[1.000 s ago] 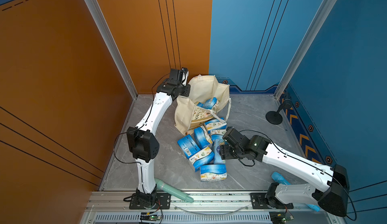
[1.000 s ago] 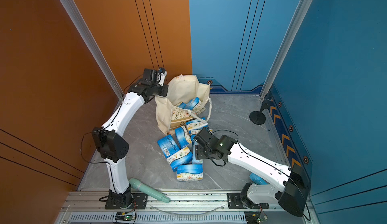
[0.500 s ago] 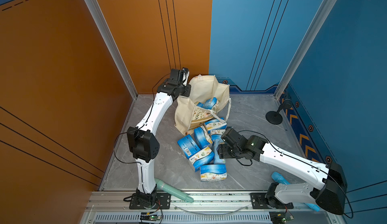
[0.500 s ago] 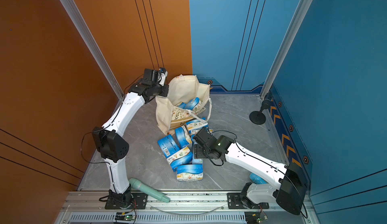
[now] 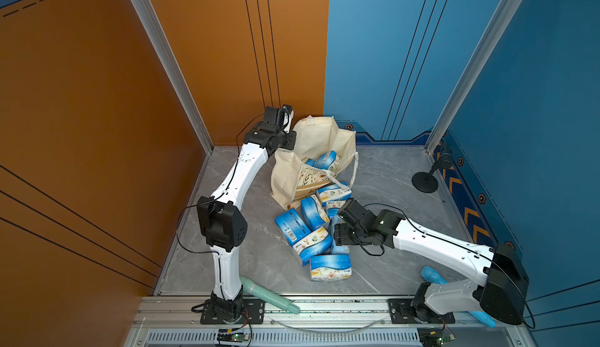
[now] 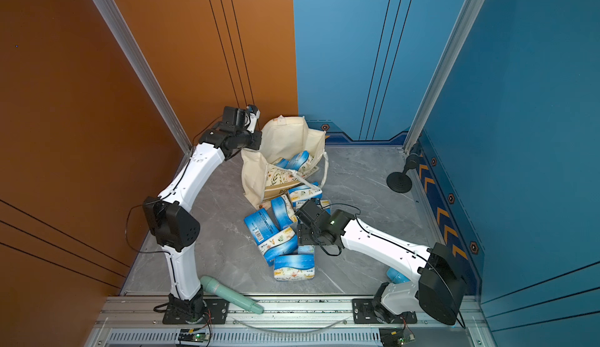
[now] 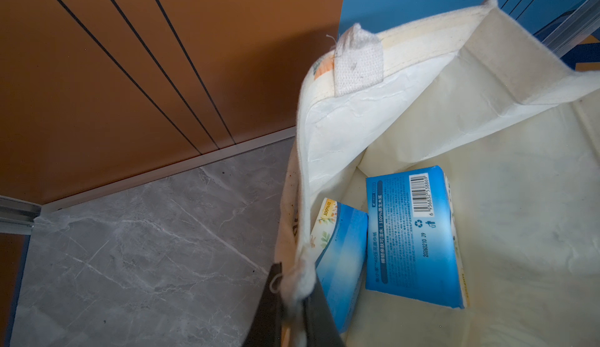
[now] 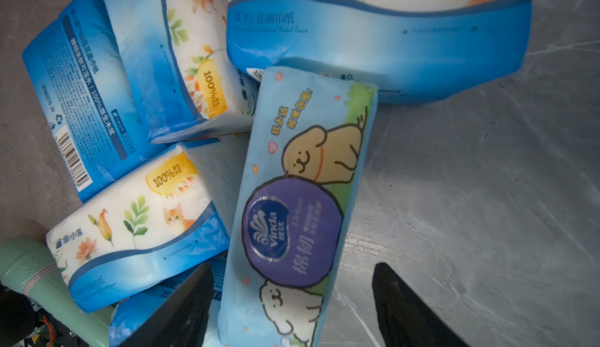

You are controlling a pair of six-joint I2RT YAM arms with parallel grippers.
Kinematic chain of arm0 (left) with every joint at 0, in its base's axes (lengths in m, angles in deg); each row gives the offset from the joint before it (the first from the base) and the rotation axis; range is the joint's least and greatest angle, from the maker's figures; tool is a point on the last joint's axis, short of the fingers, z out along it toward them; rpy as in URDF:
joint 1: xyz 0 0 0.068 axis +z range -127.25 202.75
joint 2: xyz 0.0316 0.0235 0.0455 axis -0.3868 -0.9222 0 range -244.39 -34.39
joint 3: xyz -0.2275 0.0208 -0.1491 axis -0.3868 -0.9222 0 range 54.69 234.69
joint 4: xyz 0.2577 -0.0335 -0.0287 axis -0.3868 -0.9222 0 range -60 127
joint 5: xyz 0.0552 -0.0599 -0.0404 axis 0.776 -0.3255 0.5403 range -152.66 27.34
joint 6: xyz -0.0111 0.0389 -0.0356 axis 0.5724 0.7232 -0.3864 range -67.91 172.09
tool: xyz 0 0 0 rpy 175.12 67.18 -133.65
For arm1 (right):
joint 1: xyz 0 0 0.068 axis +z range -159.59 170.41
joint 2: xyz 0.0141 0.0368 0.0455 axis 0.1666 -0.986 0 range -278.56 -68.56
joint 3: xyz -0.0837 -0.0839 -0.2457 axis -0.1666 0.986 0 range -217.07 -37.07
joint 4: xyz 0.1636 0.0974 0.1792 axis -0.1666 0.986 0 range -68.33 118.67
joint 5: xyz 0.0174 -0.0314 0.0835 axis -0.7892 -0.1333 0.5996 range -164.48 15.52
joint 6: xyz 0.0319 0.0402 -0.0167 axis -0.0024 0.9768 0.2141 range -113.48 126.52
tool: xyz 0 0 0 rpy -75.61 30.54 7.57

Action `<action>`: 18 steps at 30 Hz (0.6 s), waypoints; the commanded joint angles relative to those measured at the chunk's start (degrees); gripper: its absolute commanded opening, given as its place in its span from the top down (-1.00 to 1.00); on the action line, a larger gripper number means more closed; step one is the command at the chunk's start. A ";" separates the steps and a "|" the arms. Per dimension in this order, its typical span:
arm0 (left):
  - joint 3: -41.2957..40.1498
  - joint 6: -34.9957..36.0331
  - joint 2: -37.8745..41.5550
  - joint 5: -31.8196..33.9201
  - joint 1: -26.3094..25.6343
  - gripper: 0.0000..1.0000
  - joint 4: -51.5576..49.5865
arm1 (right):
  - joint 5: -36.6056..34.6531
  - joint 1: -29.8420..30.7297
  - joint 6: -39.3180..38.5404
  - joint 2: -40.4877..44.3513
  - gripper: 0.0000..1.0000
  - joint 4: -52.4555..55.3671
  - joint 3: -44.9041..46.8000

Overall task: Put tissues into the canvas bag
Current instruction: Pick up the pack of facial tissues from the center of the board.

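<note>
Right wrist view: R pincer (image 8: 292, 313) open, its fingers (image 8: 409, 316) astride one end of a pale-blue Vinda pack (image 8: 292, 199) lying on the desk (image 8: 487, 199). One finger is just beside the pack's edge, the other apart. Label: "Vinda", "Deluxe" on a purple disc, w/ cartoon dogs. Next to it, blue-white floral packs (image 8: 136, 231) w/ yellow "100%" badge & kitten print; one shows a barcode.

Left wrist view: L pincer (image 7: 293, 313) closed on the bag (image 7: 406, 41) rim, at a white cord (image 7: 298, 277); bag mouth open. Two packs (image 7: 412, 238) inside: one reads "6 936832 538869", "20260210 J9", the other "100%".

Both top views give the layout: loose pile (image 5: 313, 215) mid-desk, bag at 12 o'clock of it, green cylinder (image 5: 266, 293) at 7, black stand (image 5: 424, 182) at 2. The stand is seen only there. Vinda label unreadable from above. Bag's tan band lettering too small to read.
</note>
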 commanded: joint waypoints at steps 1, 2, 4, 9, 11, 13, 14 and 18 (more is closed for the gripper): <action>-0.23 0.65 -0.71 -0.80 -0.65 1.00 -1.04 | -1.97 -0.43 1.81 -1.51 -0.57 -2.55 0.78; -0.23 0.67 -0.72 -0.80 -0.63 1.00 -1.04 | -2.31 -0.55 1.82 -2.12 -0.57 -3.04 0.71; -0.24 0.73 -0.75 -0.87 -0.65 1.00 -1.04 | -2.31 -0.73 1.90 -3.17 -0.56 -3.74 0.68; -0.15 0.83 -0.92 -0.88 -0.57 1.00 -1.03 | -2.60 -0.92 1.81 -6.23 -0.48 -4.17 0.23; -0.06 0.89 -1.09 -0.83 -0.56 1.00 -1.03 | -2.75 -1.08 1.99 -7.16 -0.45 -4.21 0.40; 0.08 0.85 -1.18 -0.82 -0.57 1.00 -1.04 | -2.99 -1.23 2.06 -8.10 -0.35 -4.21 0.52; 0.08 0.85 -1.36 -0.84 -0.57 1.00 -1.04 | -3.10 -1.34 2.05 -8.40 -0.30 -4.21 0.58; 0.26 0.91 -1.63 -0.88 -0.48 1.00 -1.04 | -3.18 -1.98 1.97 -8.45 -0.03 -4.13 1.12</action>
